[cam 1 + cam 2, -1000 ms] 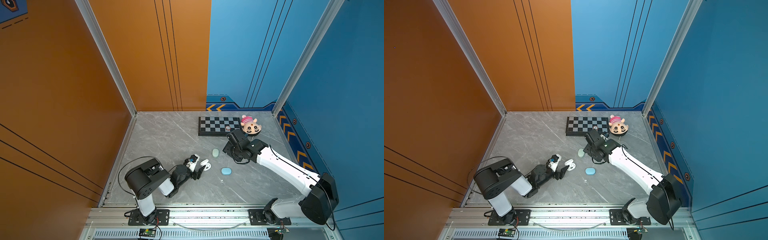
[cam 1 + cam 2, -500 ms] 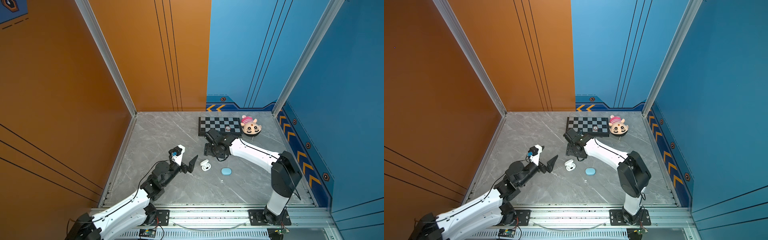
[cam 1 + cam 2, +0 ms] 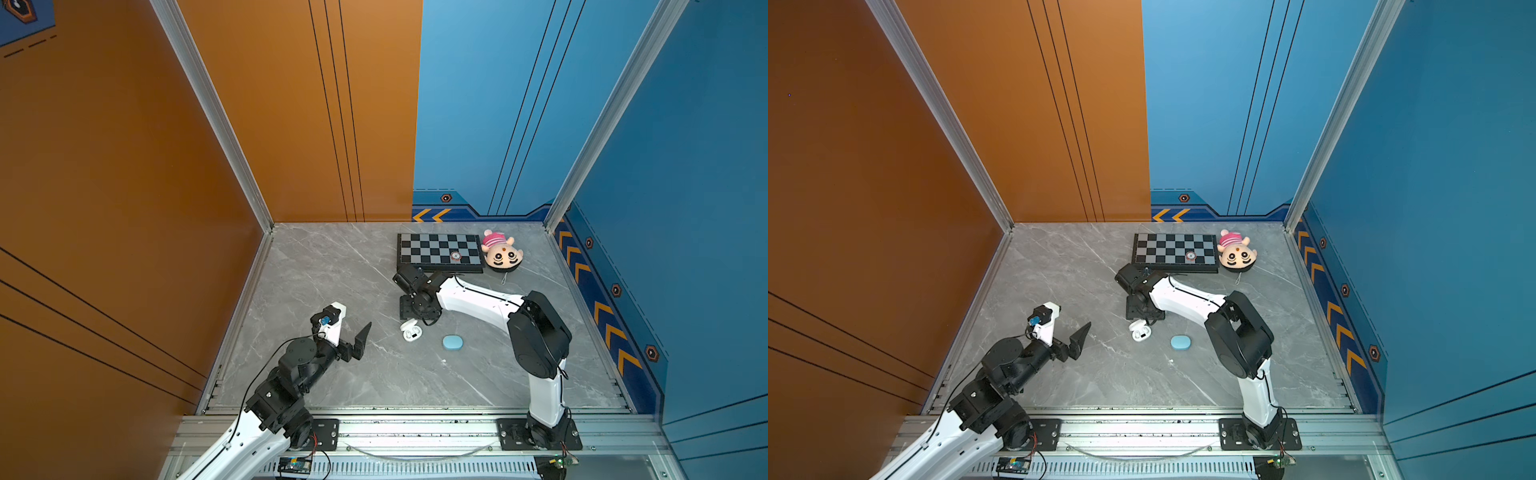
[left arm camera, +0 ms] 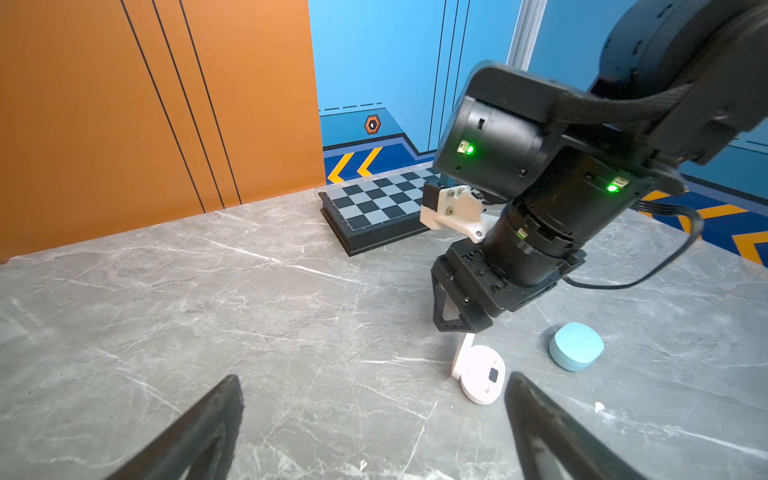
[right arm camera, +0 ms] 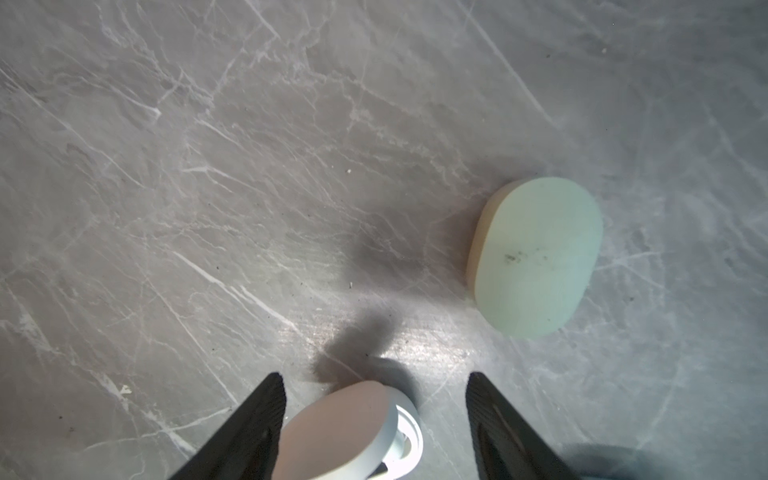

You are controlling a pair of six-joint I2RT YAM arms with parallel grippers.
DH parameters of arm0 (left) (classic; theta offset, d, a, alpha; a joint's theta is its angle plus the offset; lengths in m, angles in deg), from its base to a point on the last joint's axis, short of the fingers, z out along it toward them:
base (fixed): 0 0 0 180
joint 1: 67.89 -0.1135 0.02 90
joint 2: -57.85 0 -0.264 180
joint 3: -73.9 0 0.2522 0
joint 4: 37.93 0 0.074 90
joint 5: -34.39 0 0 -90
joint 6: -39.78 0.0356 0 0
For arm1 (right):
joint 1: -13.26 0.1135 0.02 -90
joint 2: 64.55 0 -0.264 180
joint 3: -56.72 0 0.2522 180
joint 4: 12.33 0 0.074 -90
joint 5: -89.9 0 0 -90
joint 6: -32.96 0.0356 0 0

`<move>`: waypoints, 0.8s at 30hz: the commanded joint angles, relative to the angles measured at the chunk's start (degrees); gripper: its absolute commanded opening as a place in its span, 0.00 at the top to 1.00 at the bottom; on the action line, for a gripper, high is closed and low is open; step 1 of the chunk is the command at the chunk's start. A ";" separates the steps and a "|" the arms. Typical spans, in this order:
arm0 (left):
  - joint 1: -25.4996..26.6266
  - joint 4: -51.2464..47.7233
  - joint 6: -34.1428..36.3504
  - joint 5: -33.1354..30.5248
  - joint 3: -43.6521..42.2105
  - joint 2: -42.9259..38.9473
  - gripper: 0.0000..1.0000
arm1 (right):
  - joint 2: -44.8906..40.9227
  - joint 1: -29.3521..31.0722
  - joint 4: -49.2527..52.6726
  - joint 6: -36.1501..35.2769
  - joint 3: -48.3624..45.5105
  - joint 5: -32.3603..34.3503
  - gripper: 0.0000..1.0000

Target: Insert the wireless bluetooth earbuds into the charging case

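The white charging case (image 3: 411,331) (image 3: 1139,331) lies on the grey table with its lid raised. I cannot tell whether the earbuds sit inside it, and none show loose. My right gripper (image 3: 411,320) (image 3: 1140,318) (image 4: 461,328) points down just over the case, open. In the right wrist view the case's lid (image 5: 345,432) stands between the fingers of that gripper (image 5: 374,376), with a clear gap on one side. My left gripper (image 3: 351,332) (image 3: 1065,332) (image 4: 374,378) is wide open and empty, well left of the case (image 4: 480,374).
A closed blue case (image 3: 452,343) (image 3: 1180,342) (image 4: 576,345) lies right of the white one. A closed pale oval case (image 5: 536,255) lies beyond the right fingertips. A chessboard (image 3: 439,252) and a plush toy (image 3: 501,254) sit at the back. A white speck (image 4: 598,406) lies near the blue case.
My left gripper has moved away from the white case, opened wide and drawn back to the left. My right gripper has swung left and come down over the white case.
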 commanded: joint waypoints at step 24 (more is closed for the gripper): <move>-30.84 -1.53 -4.36 6.26 14.27 29.42 0.02 | -46.07 -25.04 -24.84 -35.34 -31.84 -4.93 0.34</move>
